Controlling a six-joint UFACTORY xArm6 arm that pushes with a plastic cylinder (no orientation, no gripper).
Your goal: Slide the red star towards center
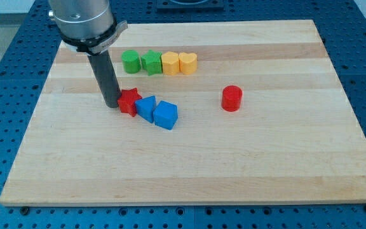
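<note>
The red star (129,101) lies left of the board's middle. My tip (111,104) stands on the board right at the star's left side, touching or nearly touching it. A blue block (146,107) sits against the star's right side, and a blue cube (166,115) sits just right of that one.
A row of blocks lies near the view's top: a green cylinder (130,61), a green star (150,62), a yellow block (170,63) and a yellow heart (188,62). A red cylinder (232,98) stands alone to the right of centre. The wooden board (284,159) rests on a blue perforated table.
</note>
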